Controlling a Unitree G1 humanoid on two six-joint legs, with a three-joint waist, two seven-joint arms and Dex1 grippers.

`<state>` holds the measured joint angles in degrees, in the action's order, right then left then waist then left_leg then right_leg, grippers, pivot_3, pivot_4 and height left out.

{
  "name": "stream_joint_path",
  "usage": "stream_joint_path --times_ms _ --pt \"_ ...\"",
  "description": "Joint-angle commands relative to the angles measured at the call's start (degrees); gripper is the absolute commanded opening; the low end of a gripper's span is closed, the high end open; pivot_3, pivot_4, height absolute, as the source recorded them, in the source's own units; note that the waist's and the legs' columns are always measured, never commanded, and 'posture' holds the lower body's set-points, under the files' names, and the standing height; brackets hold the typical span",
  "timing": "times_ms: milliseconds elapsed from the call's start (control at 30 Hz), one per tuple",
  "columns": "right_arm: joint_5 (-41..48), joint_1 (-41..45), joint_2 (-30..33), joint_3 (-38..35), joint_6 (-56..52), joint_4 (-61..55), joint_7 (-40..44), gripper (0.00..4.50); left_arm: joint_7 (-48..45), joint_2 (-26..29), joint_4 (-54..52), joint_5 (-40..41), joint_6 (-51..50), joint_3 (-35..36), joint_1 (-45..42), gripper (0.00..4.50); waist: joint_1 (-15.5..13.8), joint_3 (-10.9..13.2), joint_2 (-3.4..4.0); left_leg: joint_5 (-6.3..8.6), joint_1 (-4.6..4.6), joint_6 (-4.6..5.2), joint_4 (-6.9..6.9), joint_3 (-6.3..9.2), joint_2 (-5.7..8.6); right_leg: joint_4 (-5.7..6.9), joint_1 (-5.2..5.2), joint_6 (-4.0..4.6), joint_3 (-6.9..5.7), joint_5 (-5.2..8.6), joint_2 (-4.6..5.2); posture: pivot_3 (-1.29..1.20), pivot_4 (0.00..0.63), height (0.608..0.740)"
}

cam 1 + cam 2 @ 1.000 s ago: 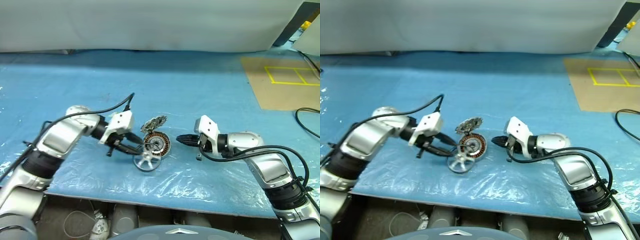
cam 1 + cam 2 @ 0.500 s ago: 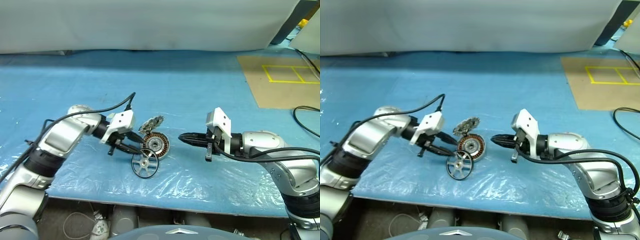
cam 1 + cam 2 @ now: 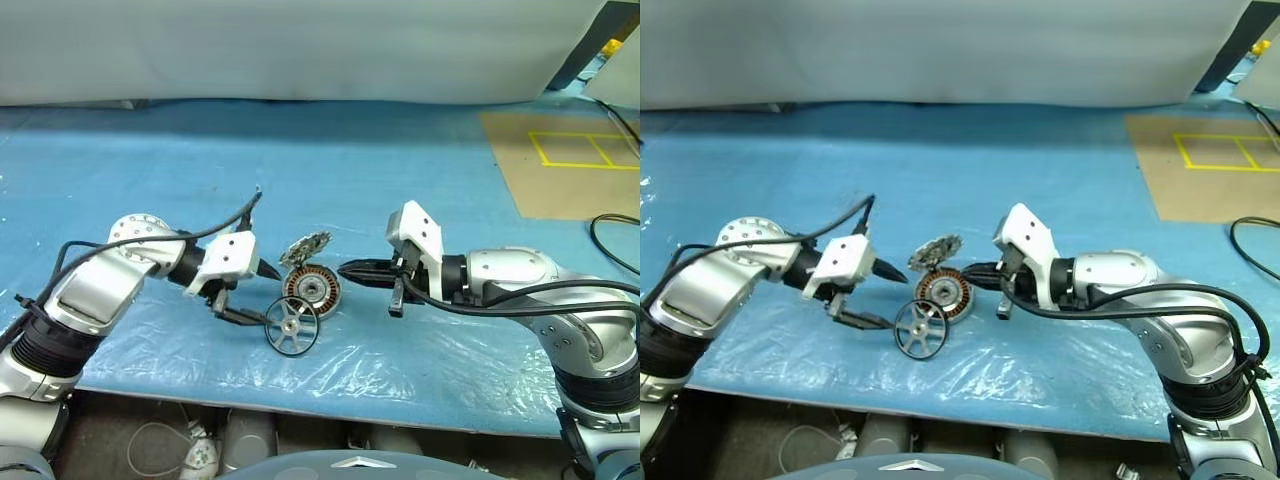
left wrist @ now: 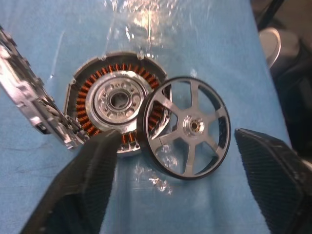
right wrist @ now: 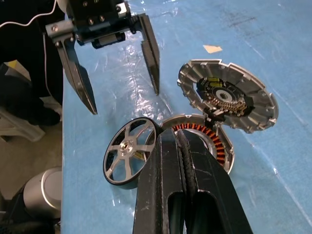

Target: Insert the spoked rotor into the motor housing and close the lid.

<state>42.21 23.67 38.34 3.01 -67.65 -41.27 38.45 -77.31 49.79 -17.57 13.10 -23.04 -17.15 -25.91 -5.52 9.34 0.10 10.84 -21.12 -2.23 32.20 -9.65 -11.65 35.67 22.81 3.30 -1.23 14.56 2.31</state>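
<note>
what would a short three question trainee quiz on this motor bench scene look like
1. True or false: the spoked rotor is fully seated in the motor housing.
2. Which gripper has its fingers spread open? A) left gripper B) right gripper
3. Fill in: the finned lid stands open at the housing's edge, showing its ____ face.

Key:
1. False; it leans on its edge against the housing's rim, on the blue mat.
2. A; the right fingers are pressed together.
3. Inner.
</note>
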Motion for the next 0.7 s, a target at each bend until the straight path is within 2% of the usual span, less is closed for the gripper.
stream_joint_path --times_ms 33,200,333,700 --pt "1.1 -2.3 1.3 -0.7 0.6 -2.2 -0.4 0.00 2.4 0.8 -6.1 -3.0 0.7 -1.1 1.1 4.48 0.0 0.0 0.00 0.00 0.00 0.00 0.00 0.00 -0.01 0.00 0.00 0.00 -0.01 0.00 0.00 0.00 0.150 0.740" --pt "-1.5 -9.8 4.6 0.0 6.2 -2.1 1.5 0.00 3.4 2.0 -12.4 -2.1 -1.0 -0.1 4.4 4.48 -0.1 0.0 0.00 0.00 0.00 -0.01 -0.01 0.01 0.00 -0.01 -0.02 -0.02 -0.01 0.01 0.01 0.00 0.150 0.740" --pt "-3.9 -15.0 6.4 0.9 11.0 -1.4 2.8 0.00 4.3 4.4 -14.9 -3.7 3.1 1.8 7.6 4.48 0.1 0.0 0.00 0.00 0.04 0.00 0.04 0.01 -0.01 -0.01 -0.03 -0.02 -0.01 0.02 0.00 0.00 0.150 0.740" --pt "-11.0 -22.4 9.0 3.7 21.8 1.7 6.3 0.00 17.4 -2.3 -14.7 -13.0 2.3 -2.8 11.8 4.48 0.1 0.0 0.00 0.00 0.10 0.03 0.15 0.01 -0.01 -0.02 -0.16 0.07 0.02 0.09 0.02 0.00 0.150 0.740"
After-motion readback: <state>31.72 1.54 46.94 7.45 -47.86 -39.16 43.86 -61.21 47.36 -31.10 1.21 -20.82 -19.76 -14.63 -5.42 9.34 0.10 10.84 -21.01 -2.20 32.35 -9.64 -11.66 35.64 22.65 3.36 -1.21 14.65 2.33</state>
